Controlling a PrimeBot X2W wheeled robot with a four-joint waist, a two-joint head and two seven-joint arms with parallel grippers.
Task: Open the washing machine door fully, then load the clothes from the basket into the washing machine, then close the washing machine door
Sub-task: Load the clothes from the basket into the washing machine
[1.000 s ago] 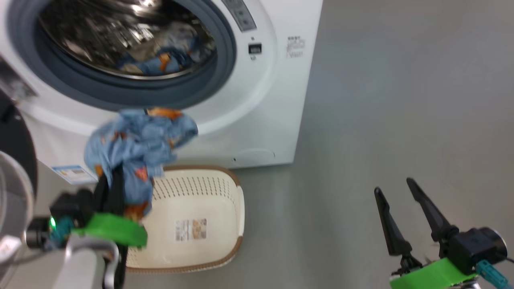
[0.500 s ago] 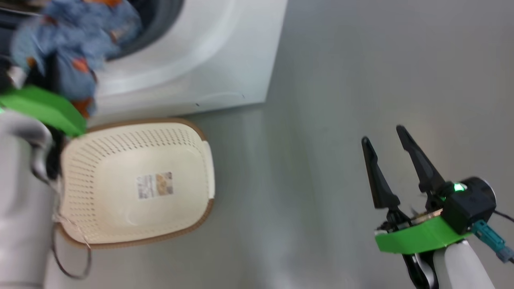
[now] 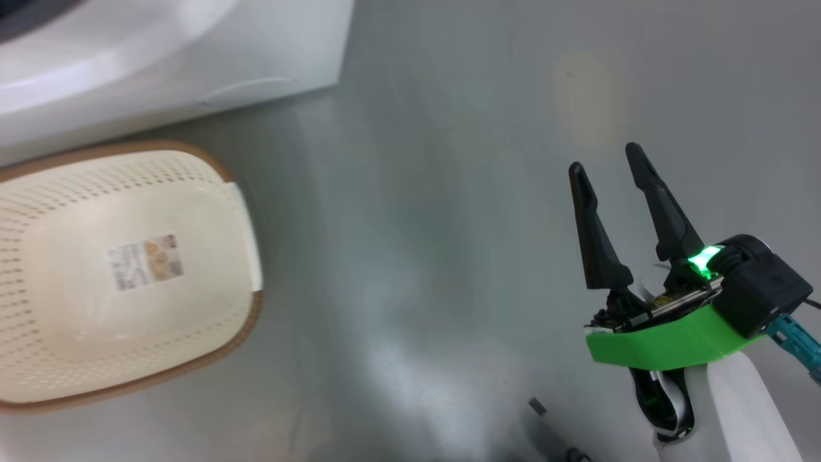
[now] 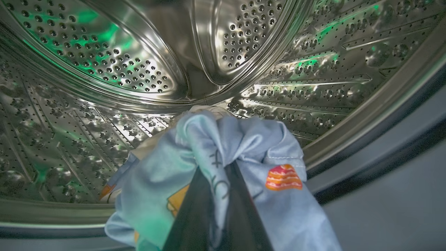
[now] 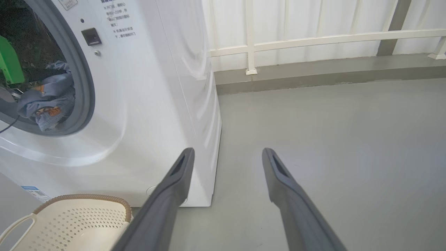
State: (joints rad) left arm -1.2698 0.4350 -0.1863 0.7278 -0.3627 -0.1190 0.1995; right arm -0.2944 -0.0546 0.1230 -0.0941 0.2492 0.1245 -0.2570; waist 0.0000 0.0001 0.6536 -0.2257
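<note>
My left gripper is shut on a light blue garment with orange prints, and holds it inside the perforated steel drum. In the right wrist view, bunched blue clothes show through the washing machine's grey-gasketed opening, next to the left arm's green mount. The cream basket stands on the floor below the washing machine, with nothing but its paper label inside. My right gripper hangs open over bare floor, far right of the basket. The door is out of view.
Grey floor stretches to the right of the machine. A white railing and panelled wall stand behind a low kerb. A blue energy sticker is on the washer's lower front. A small dark object lies near the bottom edge.
The head camera has swung, sliding washer and basket up and left in its view. My left gripper has carried the blue garment into the drum. The right gripper stays open.
</note>
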